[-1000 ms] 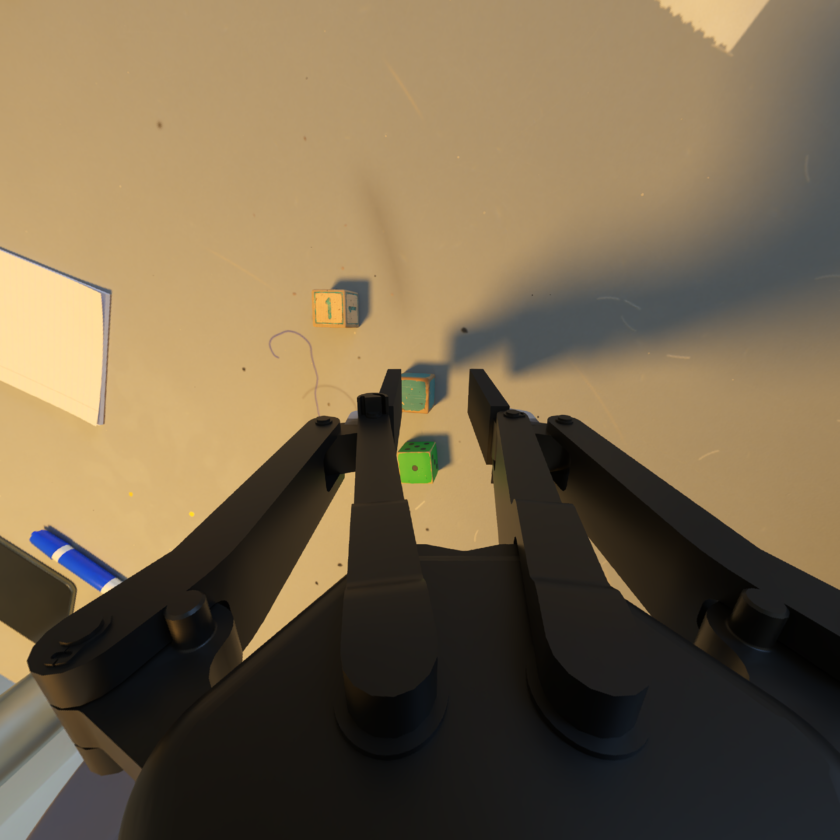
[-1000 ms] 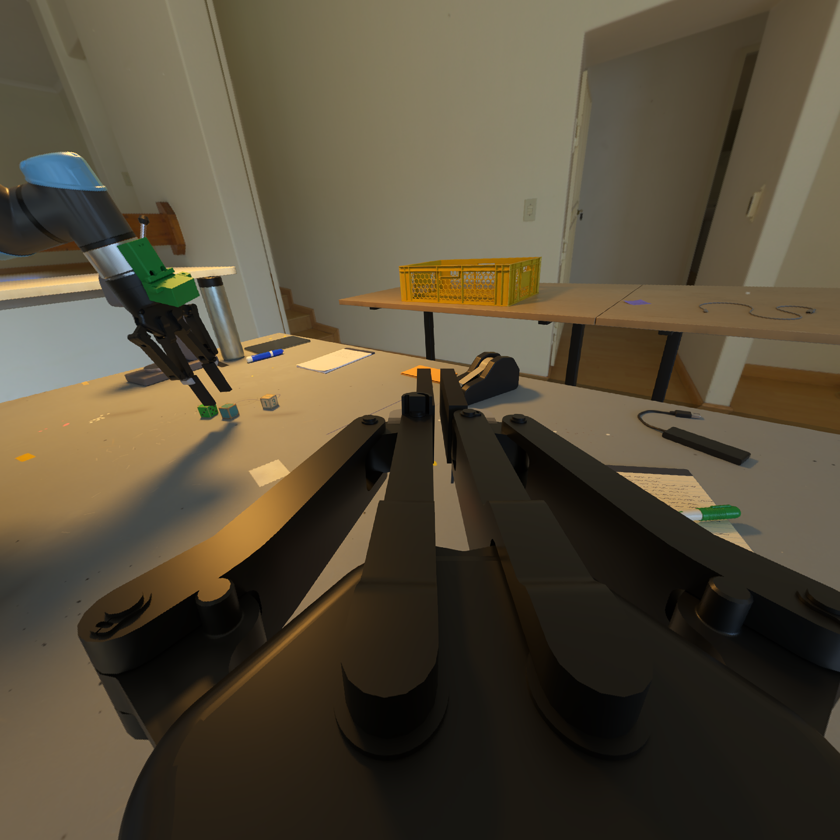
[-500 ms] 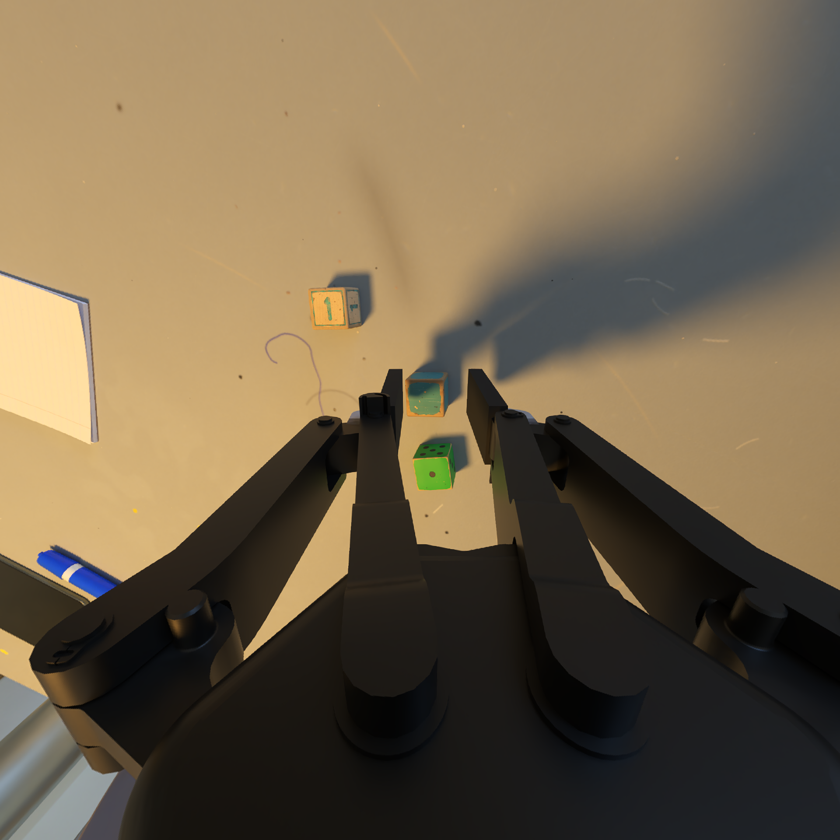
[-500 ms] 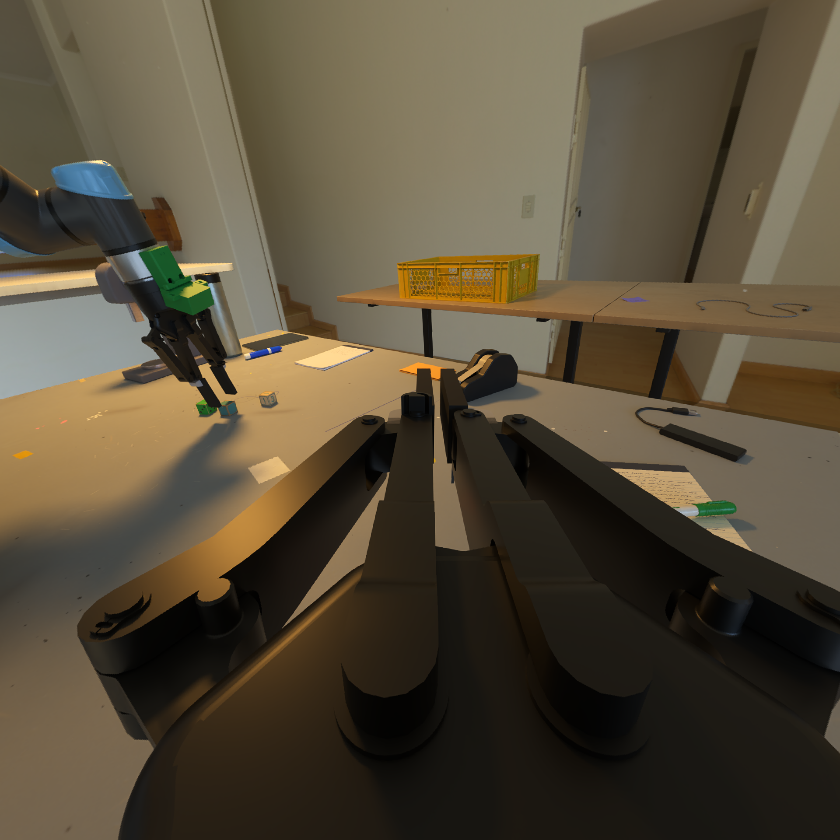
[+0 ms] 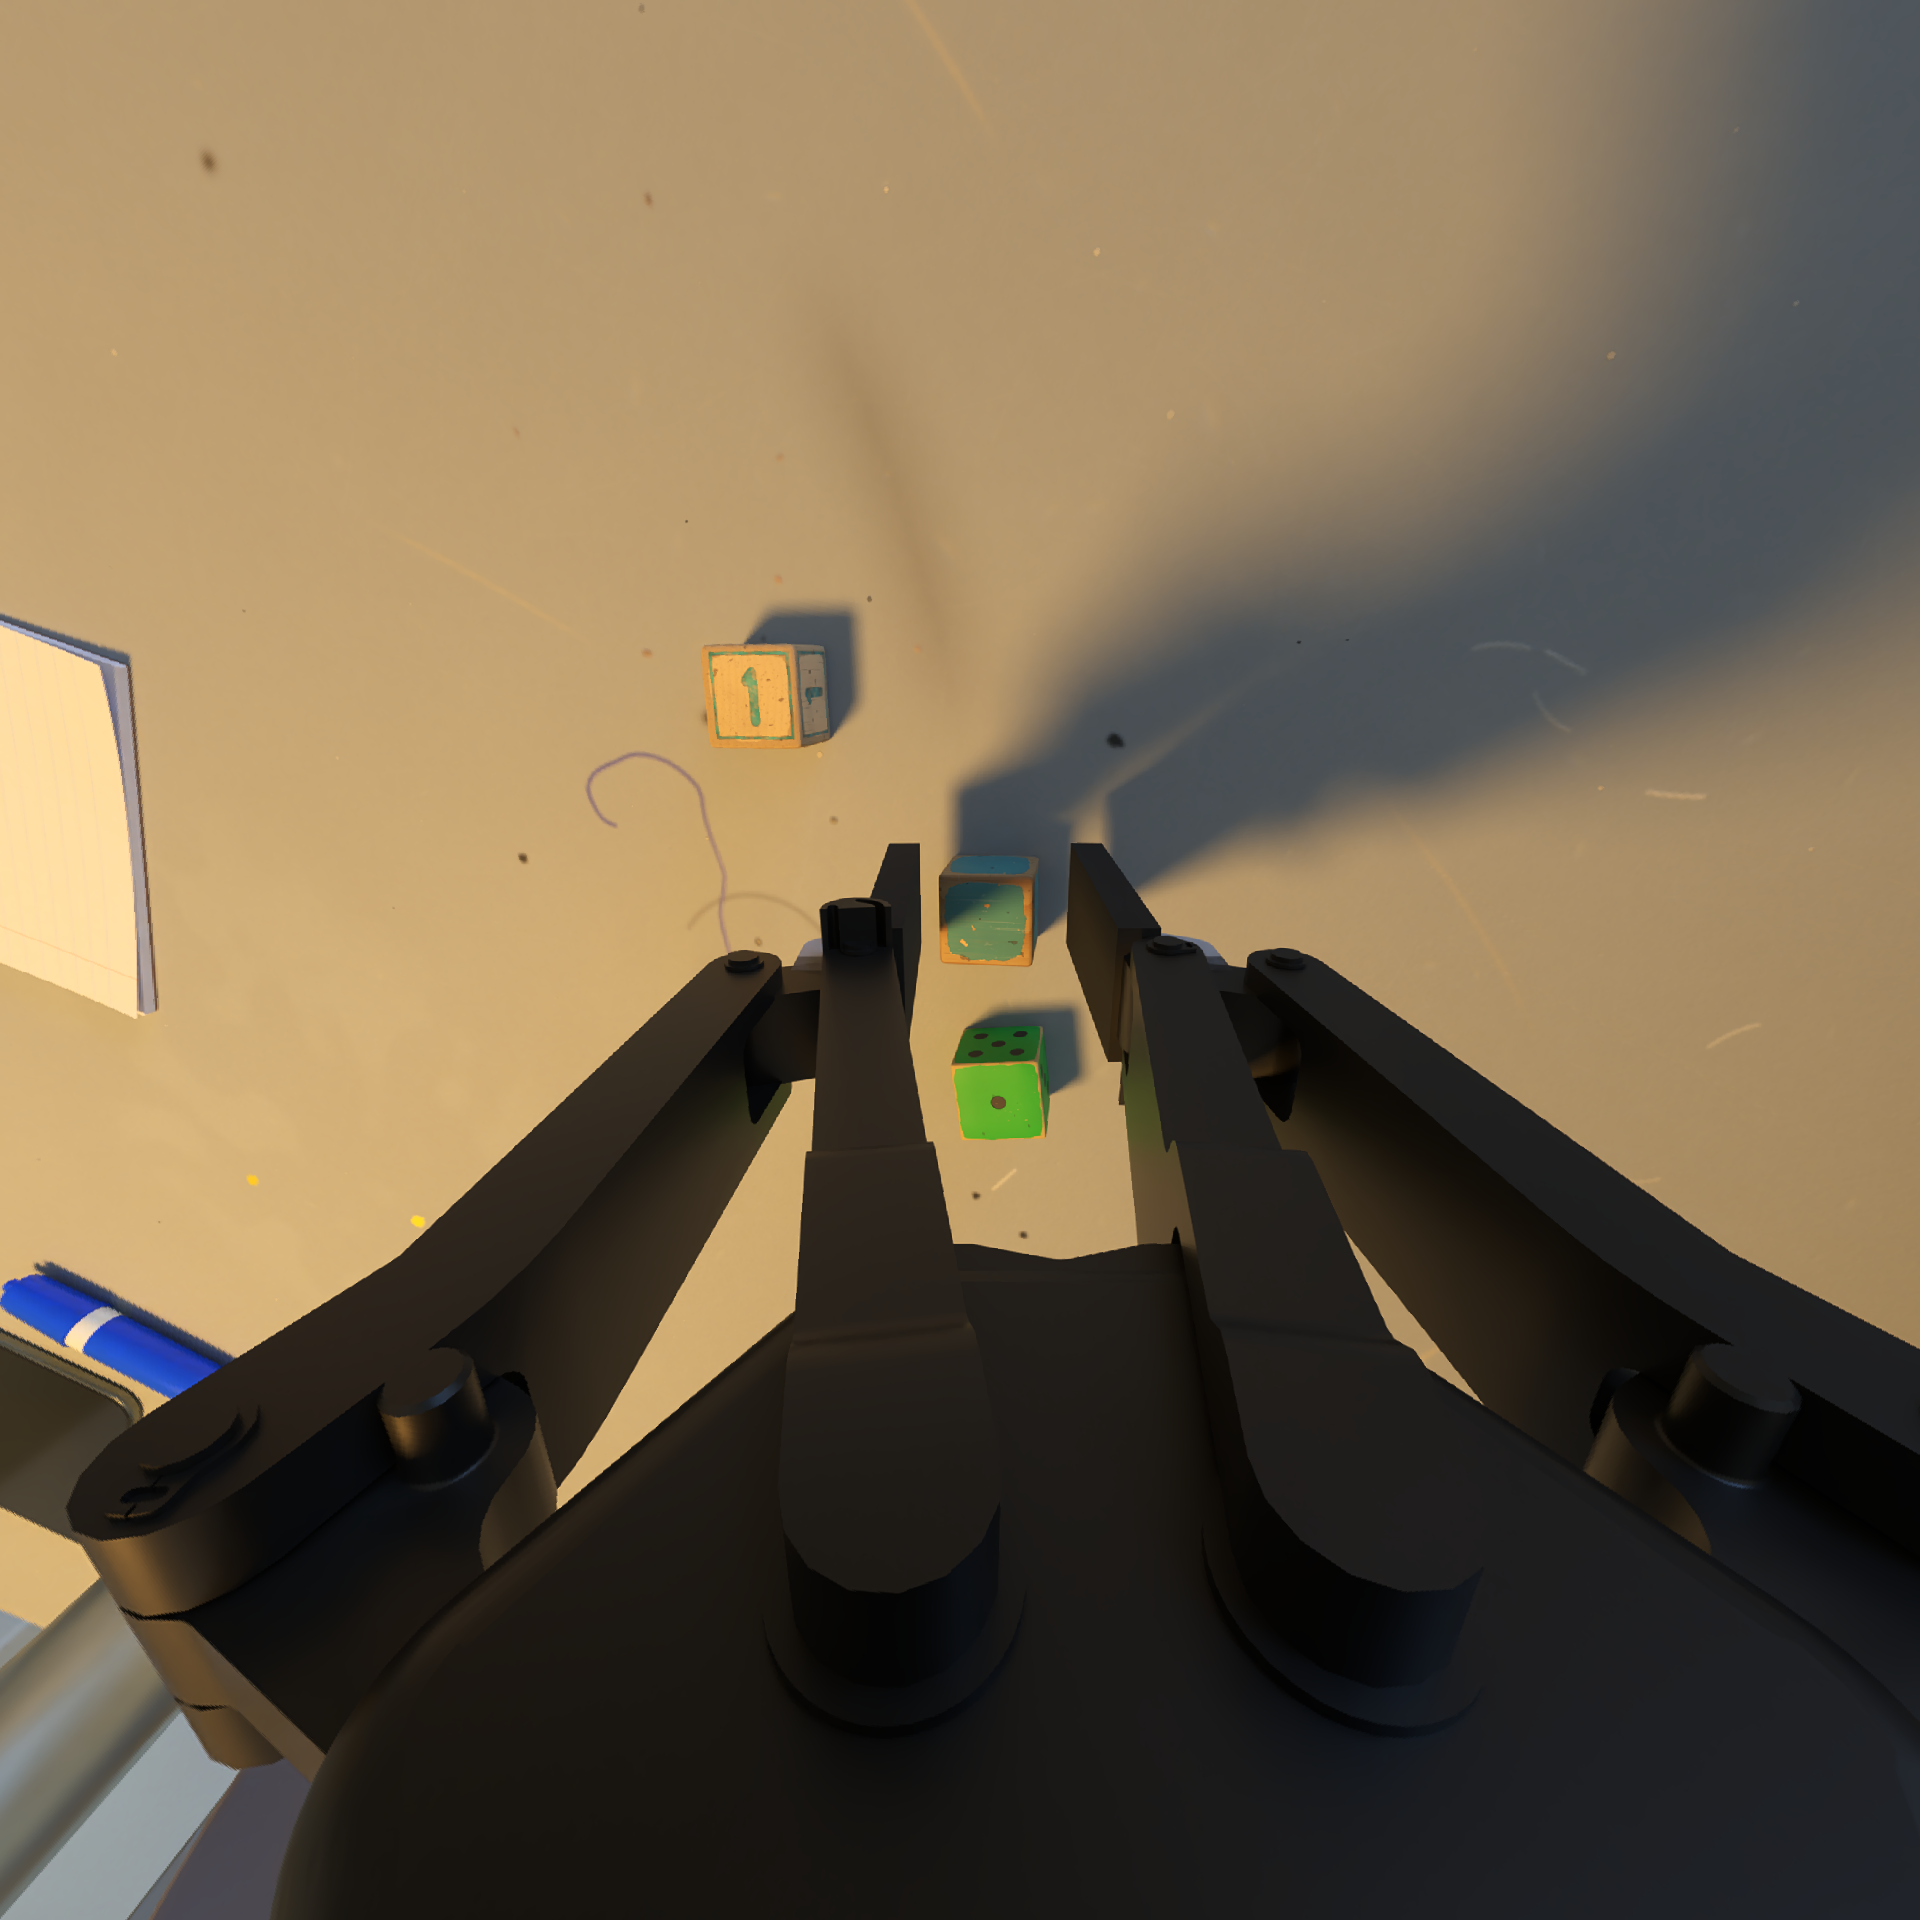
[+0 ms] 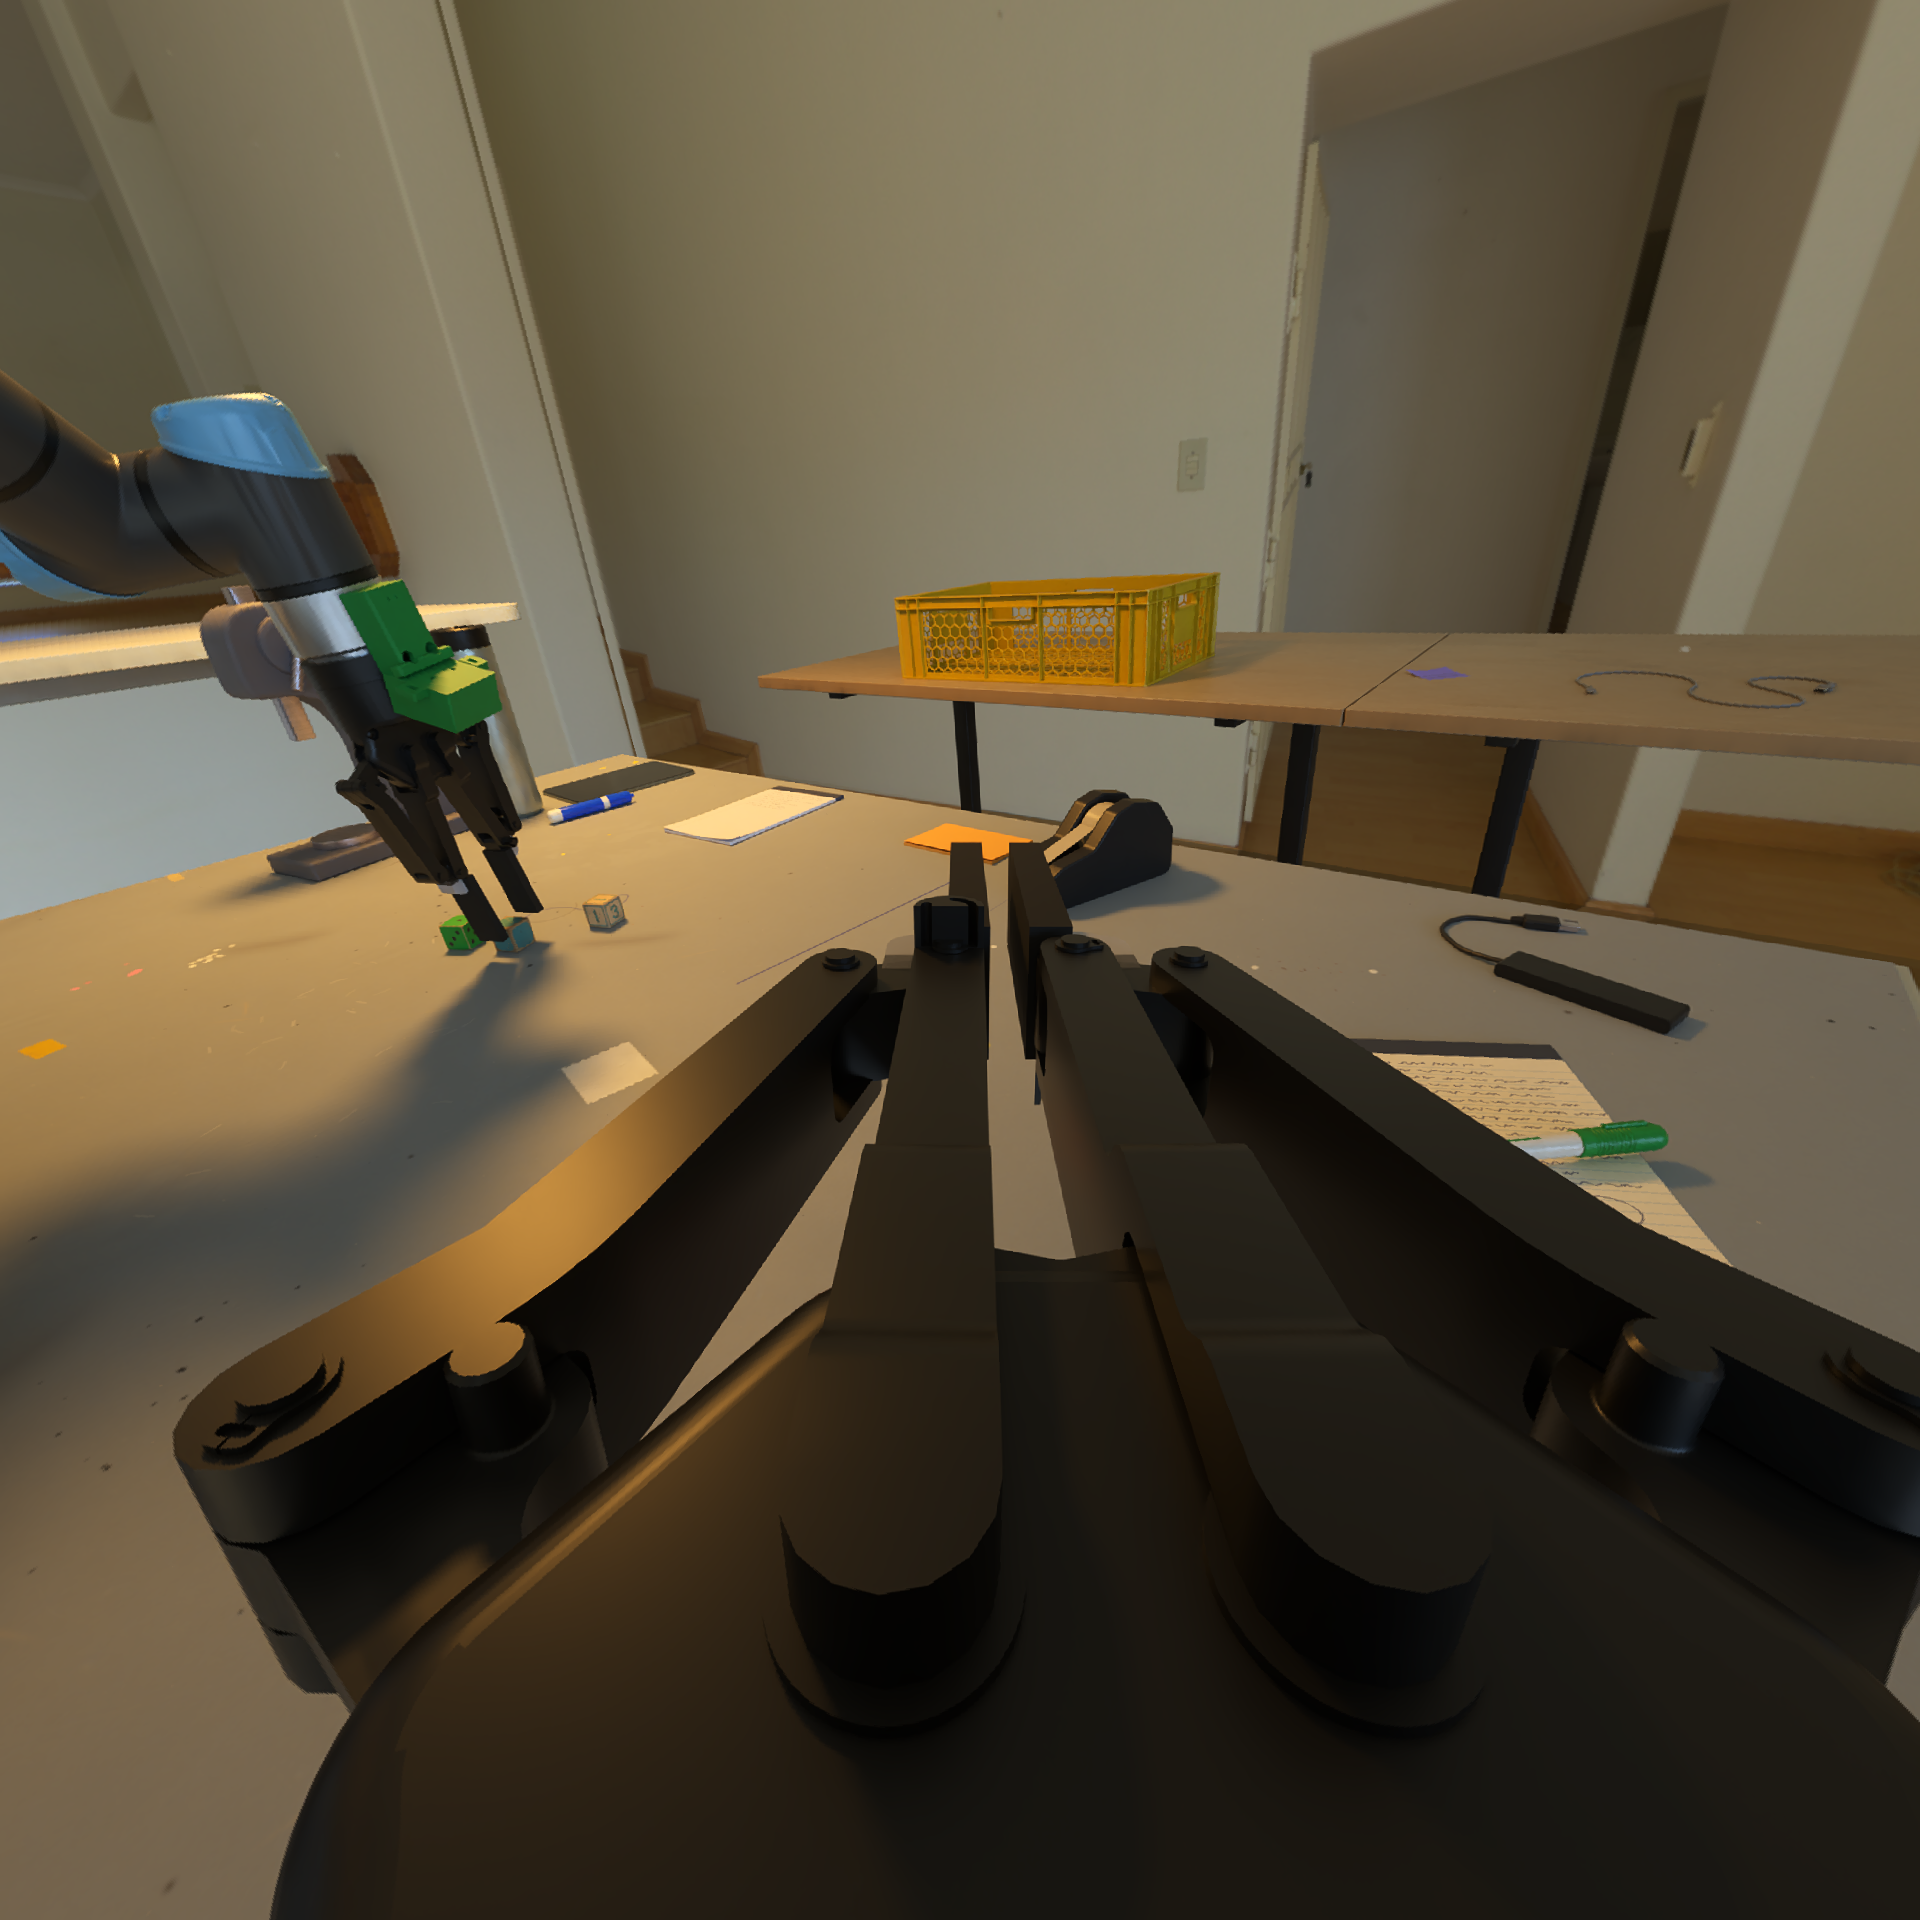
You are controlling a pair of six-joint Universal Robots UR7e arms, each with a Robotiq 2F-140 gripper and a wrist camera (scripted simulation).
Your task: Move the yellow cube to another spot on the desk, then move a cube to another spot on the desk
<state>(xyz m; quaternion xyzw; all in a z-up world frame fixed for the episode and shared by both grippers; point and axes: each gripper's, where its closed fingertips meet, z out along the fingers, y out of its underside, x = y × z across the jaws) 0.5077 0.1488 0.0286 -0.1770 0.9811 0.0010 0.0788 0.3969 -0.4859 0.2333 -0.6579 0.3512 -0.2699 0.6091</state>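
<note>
I read this as an office or study room in a house. Ahead of my right gripper [image 6: 995, 868] sit a tape dispenser [image 6: 1112, 844], an orange sticky note [image 6: 956, 837] and a notepad [image 6: 753, 814]; to its right a written sheet [image 6: 1496, 1091] and green marker [image 6: 1600, 1140]. Beyond stand wooden tables [image 6: 1351, 691], a yellow crate [image 6: 1055, 629], stairs [image 6: 691, 722] and a doorway [image 6: 1455, 384].

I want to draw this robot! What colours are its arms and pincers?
Each pincer has two long black fingers on jointed black bars. The left pincer hangs from a bright green block, a silver ring, then a dark grey arm with light blue caps. The right pincer shows only its black fingers.
</note>
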